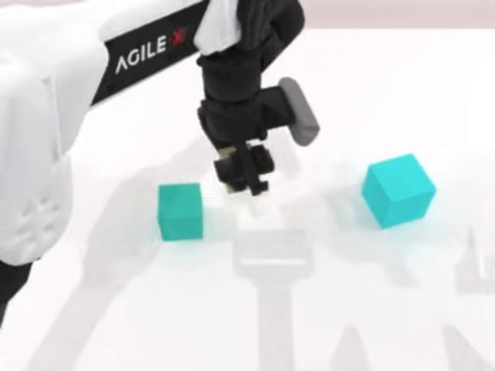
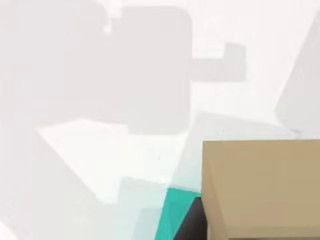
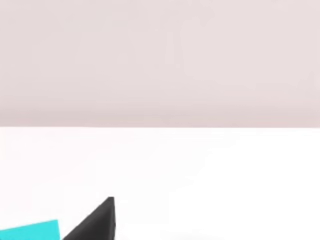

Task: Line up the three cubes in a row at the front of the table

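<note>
Left claw (image 1: 246, 176): top view, just above frame centre, hanging from the black wrist of the left arm (image 1: 139, 48) that enters from the upper left. Its dark fingers are closed narrow on the tan cube (image 1: 227, 171), of which only a sliver shows at the fingers' left edge.
Height of tan cube: top view does not settle whether it rests on the table (image 1: 363, 309) or is lifted; a grey shadow lies below the claw.
Teal cube (image 1: 181, 212): top view, left of centre, on the table, just below and left of the claw, apart from it.
Cyan cube (image 1: 397, 190): top view, right of centre, on the table, turned at a slight angle, well apart from the claw and from the teal cube.
Table edge: top view, pale pinkish strip (image 1: 402, 14) along the upper right.
Left wrist view: tan cube (image 2: 265, 190) fills the lower right; a dark finger (image 2: 192, 225) shows at its lower left edge, touching it. A teal cube (image 2: 175, 212) face shows beside that finger at the bottom. Grey shadows cover the white table (image 2: 125, 155).
Right wrist view: white table (image 3: 225, 180) in the lower half, pinkish band above. A dark finger tip (image 3: 97, 220) sits at the bottom left; a cyan cube (image 3: 30, 231) edge lies at the bottom left corner.
Right claw: opening cannot be told; absent from the top view.
</note>
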Robot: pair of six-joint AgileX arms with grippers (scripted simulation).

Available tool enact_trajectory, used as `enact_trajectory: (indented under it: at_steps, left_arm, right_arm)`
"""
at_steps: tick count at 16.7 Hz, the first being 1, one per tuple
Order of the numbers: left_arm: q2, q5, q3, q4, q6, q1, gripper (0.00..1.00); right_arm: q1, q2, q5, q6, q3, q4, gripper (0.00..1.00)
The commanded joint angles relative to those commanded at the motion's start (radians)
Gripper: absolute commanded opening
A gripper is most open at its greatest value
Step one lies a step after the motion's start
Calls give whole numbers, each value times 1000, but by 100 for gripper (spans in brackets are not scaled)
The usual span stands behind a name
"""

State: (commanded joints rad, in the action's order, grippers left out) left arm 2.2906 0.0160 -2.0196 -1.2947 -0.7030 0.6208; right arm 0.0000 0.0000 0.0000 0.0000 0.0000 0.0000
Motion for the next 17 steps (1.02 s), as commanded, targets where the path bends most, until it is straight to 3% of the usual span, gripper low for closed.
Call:
enact_trajectory:
  at_steps: [4, 7, 9, 17]
  left_arm:
    - [-36, 0, 35, 3, 80, 241, 0]
    - [-57, 0, 53, 5, 121, 367, 0]
    - [-64, 0, 59, 6, 134, 402, 0]
    - [-43, -1, 118, 77, 132, 405, 0]
  right_arm:
    - [0, 0, 0, 0, 0, 0, 100]
    - [0, 0, 0, 0, 0, 0, 100]
    - [0, 0, 0, 0, 0, 0, 100]
    - [0, 0, 0, 0, 0, 0, 100]
